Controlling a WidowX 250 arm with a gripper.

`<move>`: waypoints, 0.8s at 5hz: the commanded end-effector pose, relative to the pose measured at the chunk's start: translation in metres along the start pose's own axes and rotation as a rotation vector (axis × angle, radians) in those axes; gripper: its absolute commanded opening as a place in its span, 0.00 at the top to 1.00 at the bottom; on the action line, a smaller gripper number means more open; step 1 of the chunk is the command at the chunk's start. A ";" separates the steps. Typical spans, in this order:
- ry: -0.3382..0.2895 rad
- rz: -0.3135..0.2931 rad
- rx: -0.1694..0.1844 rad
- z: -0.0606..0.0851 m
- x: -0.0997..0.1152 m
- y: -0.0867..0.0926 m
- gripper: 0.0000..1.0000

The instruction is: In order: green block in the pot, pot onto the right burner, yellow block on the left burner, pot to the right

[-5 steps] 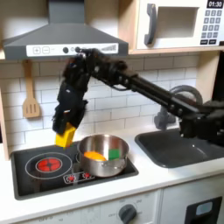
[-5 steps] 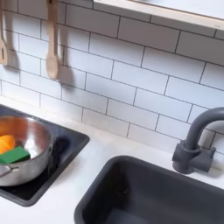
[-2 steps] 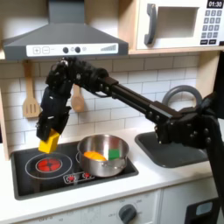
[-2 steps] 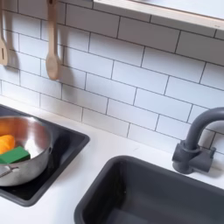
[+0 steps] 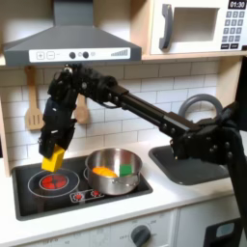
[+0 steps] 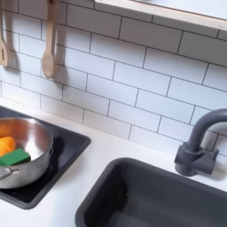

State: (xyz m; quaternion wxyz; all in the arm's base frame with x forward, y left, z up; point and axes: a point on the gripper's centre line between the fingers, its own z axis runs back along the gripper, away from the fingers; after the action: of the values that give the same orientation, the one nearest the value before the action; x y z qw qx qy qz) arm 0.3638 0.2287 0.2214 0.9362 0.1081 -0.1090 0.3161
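In the first exterior view my gripper (image 5: 53, 154) is shut on the yellow block (image 5: 54, 159), held just above the red-ringed burner (image 5: 52, 180) on the first exterior view's left. The silver pot (image 5: 113, 171) stands to the right of that burner on the black stovetop (image 5: 87, 193), with the green block (image 5: 126, 169) and an orange piece (image 5: 102, 173) inside. In the second exterior view the pot (image 6: 31, 164) sits at the left edge, holding the green block (image 6: 14, 157) and the orange piece (image 6: 6, 144).
A dark sink (image 5: 198, 162) with a curved grey faucet (image 5: 198, 108) lies right of the stove. Wooden utensils (image 6: 51, 40) hang on the tiled wall behind the stove. A range hood (image 5: 68, 39) and a microwave (image 5: 198, 24) sit overhead.
The gripper carried the yellow block from beside the pot leftward to over the red-ringed burner, and has sunk slightly lower. The pot and its contents stayed put.
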 end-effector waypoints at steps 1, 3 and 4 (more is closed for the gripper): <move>-0.002 -0.024 -0.032 0.005 -0.002 -0.003 0.00; 0.015 -0.057 -0.085 0.009 -0.006 -0.013 0.00; 0.047 -0.095 -0.147 0.013 -0.015 -0.023 0.00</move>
State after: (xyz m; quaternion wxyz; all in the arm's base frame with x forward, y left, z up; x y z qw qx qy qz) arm 0.3652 0.2035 0.2234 0.9566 0.0363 -0.1009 0.2710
